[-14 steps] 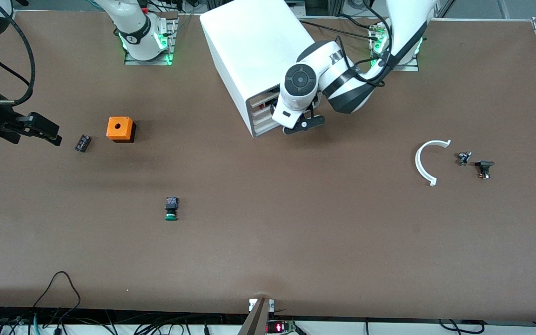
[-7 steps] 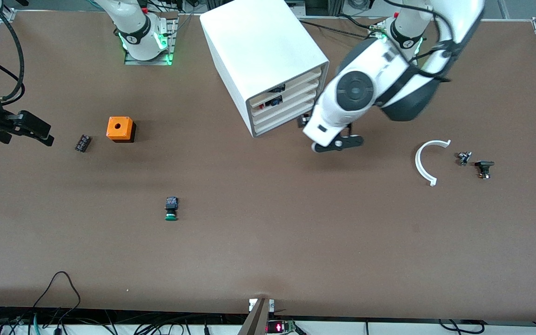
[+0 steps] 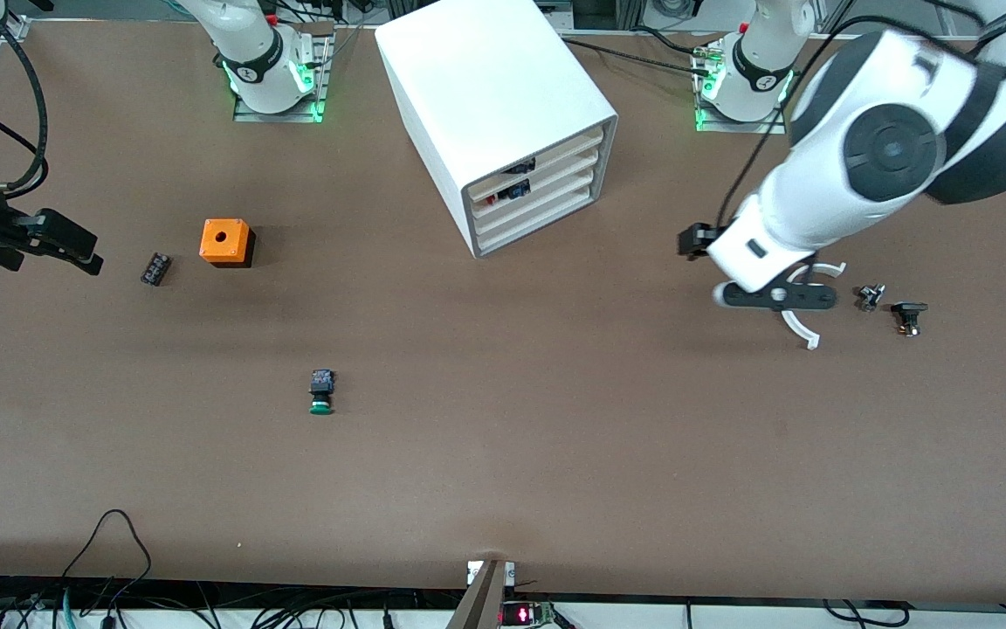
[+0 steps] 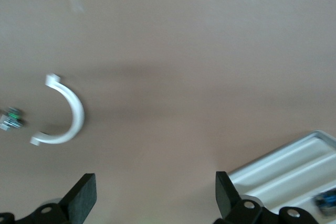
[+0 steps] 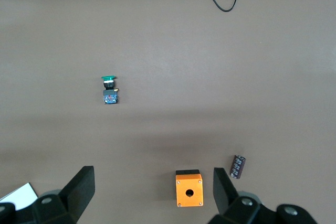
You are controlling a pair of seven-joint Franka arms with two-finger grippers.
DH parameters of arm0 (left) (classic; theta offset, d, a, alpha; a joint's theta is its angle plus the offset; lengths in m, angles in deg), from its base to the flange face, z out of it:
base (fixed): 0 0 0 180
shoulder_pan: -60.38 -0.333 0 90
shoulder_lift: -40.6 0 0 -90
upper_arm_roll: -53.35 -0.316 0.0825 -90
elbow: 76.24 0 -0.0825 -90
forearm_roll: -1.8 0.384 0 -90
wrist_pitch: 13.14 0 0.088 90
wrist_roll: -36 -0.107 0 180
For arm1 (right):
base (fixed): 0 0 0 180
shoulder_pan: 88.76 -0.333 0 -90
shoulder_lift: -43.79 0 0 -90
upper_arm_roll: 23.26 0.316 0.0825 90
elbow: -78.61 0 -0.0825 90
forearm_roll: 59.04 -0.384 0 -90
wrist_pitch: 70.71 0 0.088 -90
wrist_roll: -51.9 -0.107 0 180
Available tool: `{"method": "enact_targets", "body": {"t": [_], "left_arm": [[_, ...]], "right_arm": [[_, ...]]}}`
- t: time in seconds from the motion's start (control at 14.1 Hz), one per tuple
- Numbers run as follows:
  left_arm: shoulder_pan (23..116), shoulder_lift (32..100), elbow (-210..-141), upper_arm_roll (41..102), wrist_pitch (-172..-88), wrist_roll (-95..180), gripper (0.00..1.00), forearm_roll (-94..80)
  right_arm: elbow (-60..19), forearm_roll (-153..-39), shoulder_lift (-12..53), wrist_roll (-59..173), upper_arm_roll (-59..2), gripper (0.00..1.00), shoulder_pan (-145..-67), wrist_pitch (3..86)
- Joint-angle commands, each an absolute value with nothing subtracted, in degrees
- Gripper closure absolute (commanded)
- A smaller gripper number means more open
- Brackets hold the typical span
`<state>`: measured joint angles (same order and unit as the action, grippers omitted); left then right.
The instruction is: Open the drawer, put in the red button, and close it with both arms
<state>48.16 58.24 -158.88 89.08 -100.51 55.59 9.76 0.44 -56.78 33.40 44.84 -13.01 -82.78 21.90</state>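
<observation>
Brown table (image 3: 555, 454) carrying white cabinet (image 3: 494, 96) at 12 o'clock, orange box (image 3: 225, 242) and small black part (image 3: 155, 267) at 10, green button (image 3: 321, 392) at 8, white curved piece (image 3: 804, 332) plus two small parts (image 3: 870, 297) (image 3: 909, 316) sitting at 3.

Matt brown surface (image 3: 555, 454), faintly grainy. Smooth white plastic cabinet (image 3: 485, 87), soft sheen on top. Glossy white shells on the left arm (image 3: 826, 192), black bands. Matt orange plastic box (image 3: 225, 240). White plastic arc (image 4: 68, 114).
</observation>
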Motion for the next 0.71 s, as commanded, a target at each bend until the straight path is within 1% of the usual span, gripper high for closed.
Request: {"method": "enact_targets", "body": {"t": [0.0,0.14,0.21,0.28,0.42,0.5,0.64], "left_arm": [[53.9,50.9,-161.8,75.9,-100.8,41.9,0.0,8.0],[58.2,47.7,-164.0,65.9,-102.3,34.8,0.0,6.0],[60.0,45.7,-166.4,60.8,-103.4,32.3,0.0,5.5],[60.6,43.9,-168.5,57.9,-104.9,31.2,0.0,4.8],[62.4,40.3,-173.4,54.0,-112.3,31.3,0.0,3.7],[63.4,39.9,-174.6,52.2,-114.2,31.3,0.0,2.4],[63.9,39.8,-175.2,51.1,-114.2,31.4,0.0,-0.9]], "right_arm": [[2.1,-55.9,32.5,44.1,-11.8,0.0,-82.0,21.2],[2.1,-55.8,32.5,44.1,-11.8,0.0,-82.0,21.3],[2.1,-55.8,32.4,44.0,-11.8,0.0,-82.0,21.4],[2.1,-55.8,32.4,44.0,-11.8,0.0,-82.0,21.4],[2.1,-55.8,32.3,44.0,-11.8,0.0,-82.1,21.5],[2.1,-55.8,32.3,44.0,-11.7,0.0,-82.1,21.5],[2.1,-55.8,32.3,44.0,-11.7,0.0,-82.1,21.5]]}}
